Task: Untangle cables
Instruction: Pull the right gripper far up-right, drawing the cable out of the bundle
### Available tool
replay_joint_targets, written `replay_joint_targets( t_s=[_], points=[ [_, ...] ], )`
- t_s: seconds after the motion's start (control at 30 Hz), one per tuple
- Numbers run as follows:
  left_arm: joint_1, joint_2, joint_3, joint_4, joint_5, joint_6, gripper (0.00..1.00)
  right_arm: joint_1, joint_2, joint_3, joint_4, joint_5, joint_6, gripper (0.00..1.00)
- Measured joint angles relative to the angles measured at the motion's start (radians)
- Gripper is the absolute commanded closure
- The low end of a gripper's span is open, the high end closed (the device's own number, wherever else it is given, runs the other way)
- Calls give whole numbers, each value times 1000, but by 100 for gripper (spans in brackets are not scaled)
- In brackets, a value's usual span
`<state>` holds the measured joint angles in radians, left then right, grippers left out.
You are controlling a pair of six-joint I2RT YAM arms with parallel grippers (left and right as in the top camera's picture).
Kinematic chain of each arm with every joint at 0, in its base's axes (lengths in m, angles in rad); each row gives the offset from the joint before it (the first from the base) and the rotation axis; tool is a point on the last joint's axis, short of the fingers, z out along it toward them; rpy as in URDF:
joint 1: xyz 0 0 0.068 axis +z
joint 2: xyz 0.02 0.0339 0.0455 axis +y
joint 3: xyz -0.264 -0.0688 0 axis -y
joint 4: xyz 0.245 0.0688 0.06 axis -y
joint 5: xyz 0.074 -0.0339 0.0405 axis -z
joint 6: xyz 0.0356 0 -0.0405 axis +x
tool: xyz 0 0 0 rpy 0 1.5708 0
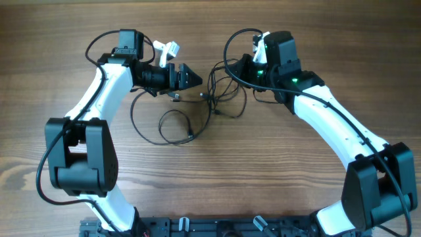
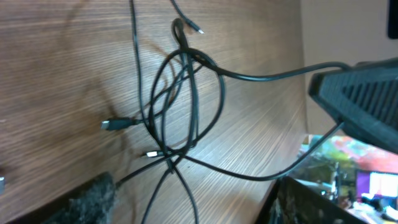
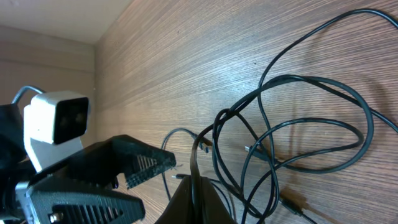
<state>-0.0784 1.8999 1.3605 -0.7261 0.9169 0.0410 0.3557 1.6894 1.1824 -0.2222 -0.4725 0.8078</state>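
The cables are thin black cords tangled at the table's middle back, with one loose loop trailing toward the front left. My left gripper is open just left of the tangle. In the left wrist view two strands run between its wide-set fingers without being pinched, and the knot lies beyond with small plugs around it. My right gripper sits at the tangle's right side. The right wrist view shows it shut on one cable strand that rises from its tips.
The table is bare brown wood. Both arms' own thicker black wires arch over the back of the scene. The left arm's white camera and its open fingers face the right gripper at close range.
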Motion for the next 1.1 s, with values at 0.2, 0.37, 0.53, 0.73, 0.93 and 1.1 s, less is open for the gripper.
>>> replay_joint_targets(
  t_s=[0.2, 0.37, 0.53, 0.73, 0.93, 1.1],
  points=[
    [-14, 0, 0, 11, 9, 30, 24, -35, 0, 0, 44, -56, 13, 96],
    [-70, 0, 0, 50, -40, -2, 27, -42, 0, 0, 90, -137, 33, 96],
    [-130, 1, 0, 80, -126, -72, 47, -42, 0, 0, 128, -216, 47, 96],
    [-182, 42, 0, 121, -236, -186, 70, -42, 0, 0, 158, -293, 69, 96],
    [-182, 84, 0, 132, -301, -276, 96, -42, 0, 0, 236, -370, 83, 96],
    [-182, 84, 0, 136, -355, -295, 96, -42, -2, 0, 302, -430, 90, 95]
  ],
)
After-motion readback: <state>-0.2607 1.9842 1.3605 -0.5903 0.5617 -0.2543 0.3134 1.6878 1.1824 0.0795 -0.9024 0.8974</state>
